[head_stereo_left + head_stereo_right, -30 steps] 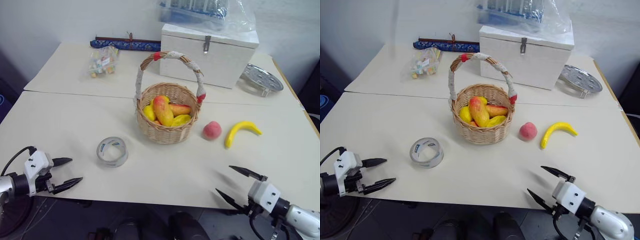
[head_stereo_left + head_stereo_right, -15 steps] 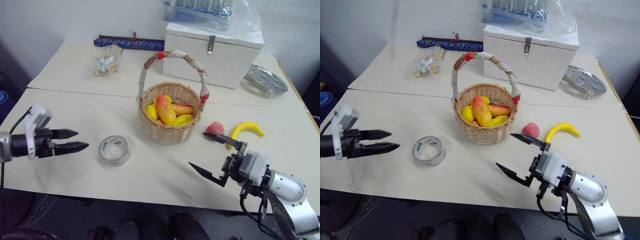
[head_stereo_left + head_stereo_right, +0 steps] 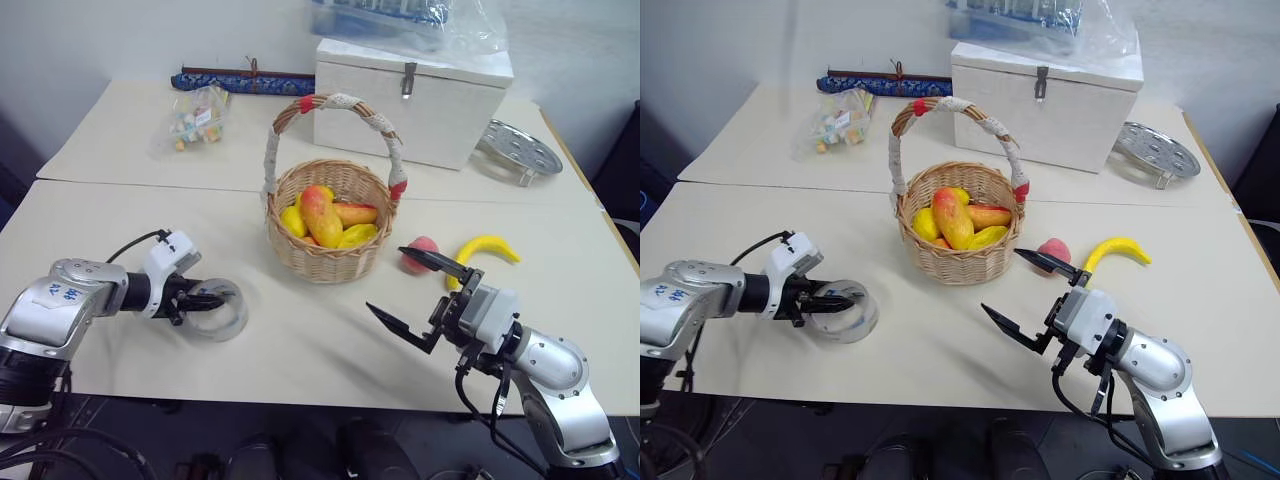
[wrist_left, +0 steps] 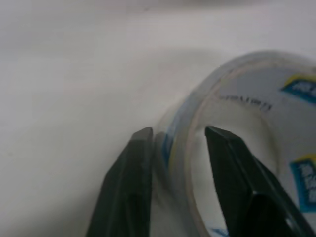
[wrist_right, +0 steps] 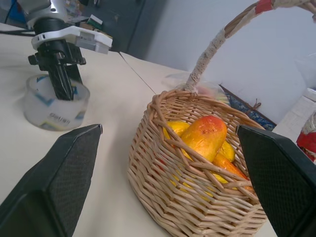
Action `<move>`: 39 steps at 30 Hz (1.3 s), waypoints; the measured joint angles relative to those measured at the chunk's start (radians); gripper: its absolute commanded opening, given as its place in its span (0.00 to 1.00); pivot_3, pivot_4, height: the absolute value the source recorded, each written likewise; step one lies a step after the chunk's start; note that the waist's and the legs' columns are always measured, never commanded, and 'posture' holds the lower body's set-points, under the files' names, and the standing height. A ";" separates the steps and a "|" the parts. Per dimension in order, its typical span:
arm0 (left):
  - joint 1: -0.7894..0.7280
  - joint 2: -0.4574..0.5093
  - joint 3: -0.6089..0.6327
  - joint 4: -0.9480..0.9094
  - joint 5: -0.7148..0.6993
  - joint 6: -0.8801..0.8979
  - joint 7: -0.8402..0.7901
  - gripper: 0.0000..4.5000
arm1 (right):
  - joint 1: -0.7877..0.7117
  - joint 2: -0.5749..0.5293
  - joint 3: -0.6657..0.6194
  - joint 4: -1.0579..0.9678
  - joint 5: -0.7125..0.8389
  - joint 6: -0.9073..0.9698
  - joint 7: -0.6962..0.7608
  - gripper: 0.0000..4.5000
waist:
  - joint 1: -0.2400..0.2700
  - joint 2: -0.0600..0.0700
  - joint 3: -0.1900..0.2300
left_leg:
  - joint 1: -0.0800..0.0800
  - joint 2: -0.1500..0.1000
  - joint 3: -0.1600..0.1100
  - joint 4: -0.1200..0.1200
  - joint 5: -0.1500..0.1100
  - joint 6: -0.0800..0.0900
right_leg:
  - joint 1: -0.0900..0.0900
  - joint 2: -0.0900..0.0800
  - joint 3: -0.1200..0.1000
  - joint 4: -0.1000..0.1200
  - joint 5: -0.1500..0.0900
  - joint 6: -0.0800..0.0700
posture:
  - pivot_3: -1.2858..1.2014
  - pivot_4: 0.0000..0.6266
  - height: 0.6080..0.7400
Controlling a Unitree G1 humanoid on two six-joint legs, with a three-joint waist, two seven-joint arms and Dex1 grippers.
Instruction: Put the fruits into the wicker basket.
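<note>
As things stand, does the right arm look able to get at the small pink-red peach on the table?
Probably yes. The right end effector is open near the small pink-red peach, with bare tabletop between them. The round wicker basket stands to one side and the curved yellow banana to the other; neither blocks the way.

Table (image 3: 120,230) cream. Wicker basket (image 3: 325,255) tan weave, handle wrapped white with red bands. Mangoes (image 3: 322,215) inside yellow with red-orange blush. Peach (image 3: 420,252) pink-red, banana (image 3: 487,249) plain yellow. Tape roll (image 3: 218,310) clear with blue and yellow print on a white core. Far box (image 3: 410,95) white with a metal latch. Both end effectors black-fingered: left end effector (image 3: 200,299), right end effector (image 3: 415,295). Far-left bag (image 3: 195,118) clear, multicoloured bits inside.
</note>
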 measured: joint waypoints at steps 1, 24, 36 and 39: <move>0.008 -0.008 0.019 0.013 -0.008 0.001 -0.007 0.12 | 0.002 0.001 0.001 -0.001 0.000 0.000 0.000 1.00 | -0.001 0.000 0.000 | 0.000 0.000 0.000 0.000 0.000 0.000 | 0.000 0.000 0.000 0.001 0.000 0.000 | 0.52 0.24 1.00; -0.276 -0.134 0.537 0.956 0.124 -0.429 0.678 0.64 | -0.004 0.046 -0.001 0.004 0.047 0.086 -0.027 1.00 | 0.032 -0.008 -0.001 | 0.005 -0.002 -0.001 0.002 -0.002 0.001 | 0.000 -0.019 -0.040 0.006 0.000 0.000 | 0.52 0.24 1.00; -0.203 0.108 0.373 0.781 0.178 -0.775 -0.027 1.00 | 0.380 -0.055 -0.359 0.008 0.107 0.090 0.025 1.00 | 0.051 -0.006 0.002 | 0.010 -0.005 0.002 0.000 -0.006 0.003 | 0.006 -0.026 -0.053 0.002 -0.001 -0.002 | 0.52 0.24 1.00; -0.192 0.074 0.333 0.720 0.176 -0.835 -0.146 1.00 | 0.421 -0.046 -0.426 0.074 0.111 0.053 0.035 1.00 | 0.052 -0.007 0.002 | 0.010 -0.005 0.002 0.000 -0.007 0.004 | 0.007 -0.026 -0.053 0.002 -0.001 -0.002 | 0.52 0.24 1.00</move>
